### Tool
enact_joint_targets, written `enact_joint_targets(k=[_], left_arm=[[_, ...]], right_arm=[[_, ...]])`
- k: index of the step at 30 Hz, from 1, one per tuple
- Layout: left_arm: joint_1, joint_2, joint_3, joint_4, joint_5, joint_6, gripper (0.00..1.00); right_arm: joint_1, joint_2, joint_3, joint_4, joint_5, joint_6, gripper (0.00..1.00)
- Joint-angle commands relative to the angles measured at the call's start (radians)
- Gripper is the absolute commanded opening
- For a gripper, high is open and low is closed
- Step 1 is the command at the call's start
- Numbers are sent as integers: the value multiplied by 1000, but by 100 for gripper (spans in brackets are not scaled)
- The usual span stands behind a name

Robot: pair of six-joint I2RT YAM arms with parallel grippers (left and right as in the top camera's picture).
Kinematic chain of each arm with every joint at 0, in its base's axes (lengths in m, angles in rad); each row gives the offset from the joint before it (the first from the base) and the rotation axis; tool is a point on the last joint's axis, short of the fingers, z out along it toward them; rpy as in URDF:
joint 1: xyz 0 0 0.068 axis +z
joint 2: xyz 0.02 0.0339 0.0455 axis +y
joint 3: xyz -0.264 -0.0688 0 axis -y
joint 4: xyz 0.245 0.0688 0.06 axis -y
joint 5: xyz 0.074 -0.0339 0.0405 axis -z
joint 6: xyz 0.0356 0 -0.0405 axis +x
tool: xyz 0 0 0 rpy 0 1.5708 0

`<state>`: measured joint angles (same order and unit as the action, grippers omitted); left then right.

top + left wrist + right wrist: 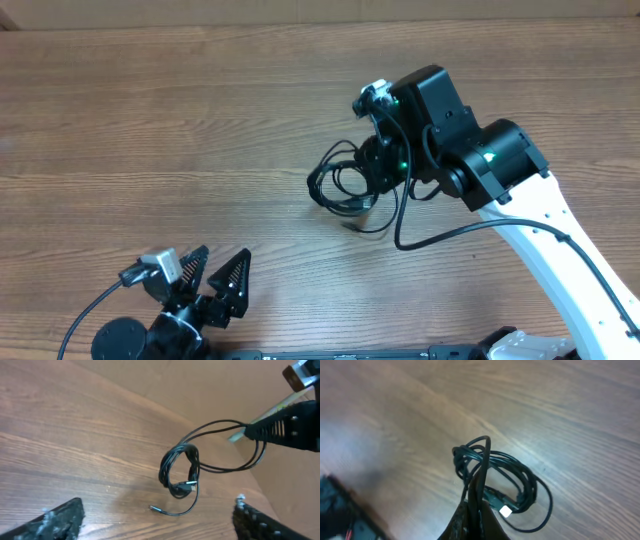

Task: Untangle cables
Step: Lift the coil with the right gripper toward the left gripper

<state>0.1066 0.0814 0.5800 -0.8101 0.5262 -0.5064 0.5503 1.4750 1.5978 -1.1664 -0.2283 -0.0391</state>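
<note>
Across the wooden table [150,130], right of centre in the overhead view, the right gripper [247,432] is pinching one loop of the cables [180,472] — a light, limp coil that is sagging toward the wood. At lower left the left gripper [218,278] is standing wide and empty. Thin cord like this is probably slipping easily; the loose plug [155,508] end is offering the cleanest hold, I judge.

From here I see a wooden table [150,130], brown, its grain running from the left edge to the right. Beyond its far edge stands a plain tan surface [190,385].
</note>
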Motion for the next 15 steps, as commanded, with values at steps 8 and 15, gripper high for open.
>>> enact_joint_targets(k=[8,15], left_arm=[[-2,154,-3,0,229,434,100],[-2,251,-3,1,282,524,100]], right_arm=[[62,-84,59,-30,-89,-70,4],[102,-123,209,-128,-146,26,4]])
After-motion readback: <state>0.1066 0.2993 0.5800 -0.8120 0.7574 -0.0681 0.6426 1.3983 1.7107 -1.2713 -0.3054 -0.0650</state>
